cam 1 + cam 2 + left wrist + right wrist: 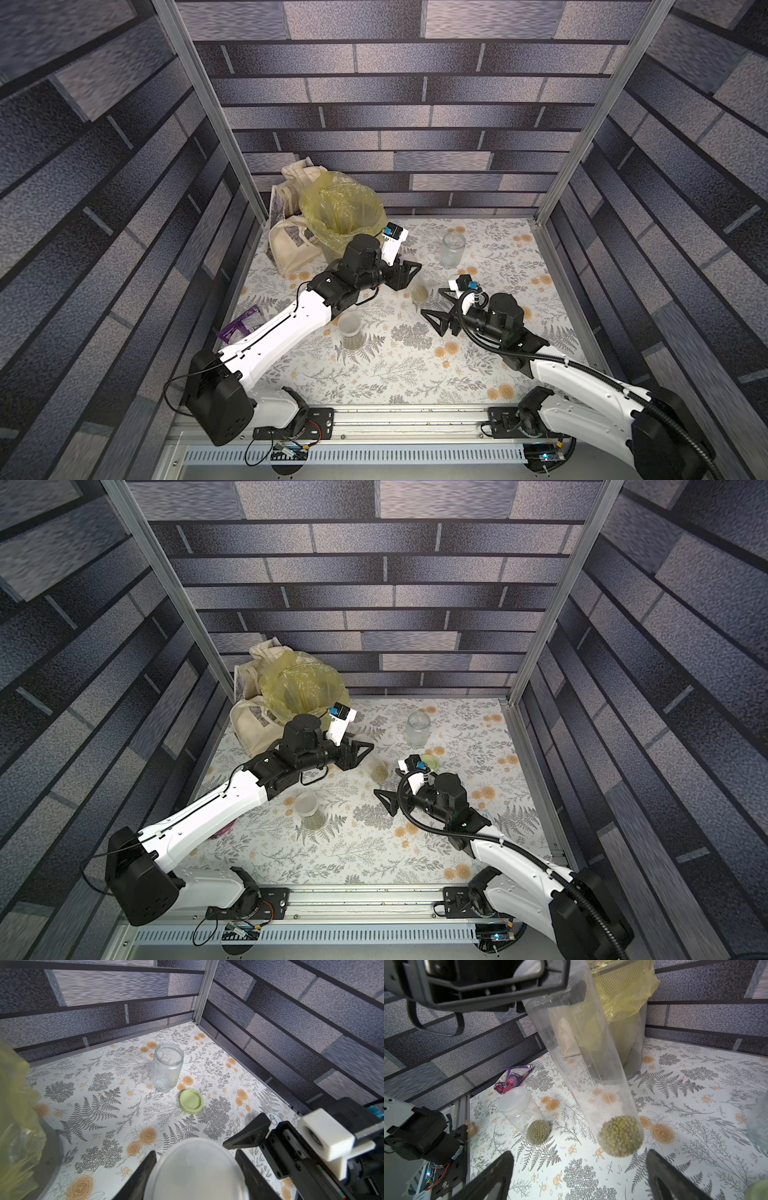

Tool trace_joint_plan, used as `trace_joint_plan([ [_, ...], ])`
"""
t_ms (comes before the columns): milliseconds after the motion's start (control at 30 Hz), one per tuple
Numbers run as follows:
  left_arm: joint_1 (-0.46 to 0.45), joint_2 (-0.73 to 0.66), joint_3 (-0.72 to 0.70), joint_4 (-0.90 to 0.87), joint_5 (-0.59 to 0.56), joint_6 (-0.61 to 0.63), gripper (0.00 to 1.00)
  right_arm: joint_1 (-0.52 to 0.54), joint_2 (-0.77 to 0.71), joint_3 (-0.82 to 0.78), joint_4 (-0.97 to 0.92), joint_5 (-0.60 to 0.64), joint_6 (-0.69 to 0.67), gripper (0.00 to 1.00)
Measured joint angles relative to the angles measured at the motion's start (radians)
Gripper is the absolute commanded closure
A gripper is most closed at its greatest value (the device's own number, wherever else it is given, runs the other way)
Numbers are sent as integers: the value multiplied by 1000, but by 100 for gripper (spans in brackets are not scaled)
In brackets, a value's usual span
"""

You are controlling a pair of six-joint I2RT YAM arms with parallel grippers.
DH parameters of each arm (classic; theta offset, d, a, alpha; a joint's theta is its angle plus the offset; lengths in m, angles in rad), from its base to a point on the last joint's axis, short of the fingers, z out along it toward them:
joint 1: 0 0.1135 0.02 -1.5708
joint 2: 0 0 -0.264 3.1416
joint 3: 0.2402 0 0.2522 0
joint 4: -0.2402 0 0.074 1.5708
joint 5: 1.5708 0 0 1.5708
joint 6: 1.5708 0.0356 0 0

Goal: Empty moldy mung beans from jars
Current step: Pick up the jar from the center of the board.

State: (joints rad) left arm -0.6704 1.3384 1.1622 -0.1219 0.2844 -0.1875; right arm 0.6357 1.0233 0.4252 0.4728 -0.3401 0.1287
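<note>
Clear tall jar (591, 1064) holding mung beans (620, 1136) clamped in left gripper (195, 1157); right gripper (579, 1154) spread wide, empty.

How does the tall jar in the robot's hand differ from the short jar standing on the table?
The tall jar is long and narrow; the short jar is squat. The tall jar leans, gripped at its lid end by the left hand; the short jar stands upright, untouched. Both are clear, wear frosted white lids and hold mung beans at the bottom.
</note>
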Motion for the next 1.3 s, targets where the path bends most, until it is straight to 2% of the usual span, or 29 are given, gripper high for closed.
trace_joint_plan([
  [500, -16, -25, 23, -18, 139, 4, 42, 0, 27, 7, 32, 6, -93, 0],
  [800, 14, -30, 24, -21, 245, 2, 43, -10, 20, 7, 37, 16, -139, 2],
  [1300, 66, -68, 9, 94, 397, -61, 43, -26, 59, 36, 61, -93, -146, 6],
])
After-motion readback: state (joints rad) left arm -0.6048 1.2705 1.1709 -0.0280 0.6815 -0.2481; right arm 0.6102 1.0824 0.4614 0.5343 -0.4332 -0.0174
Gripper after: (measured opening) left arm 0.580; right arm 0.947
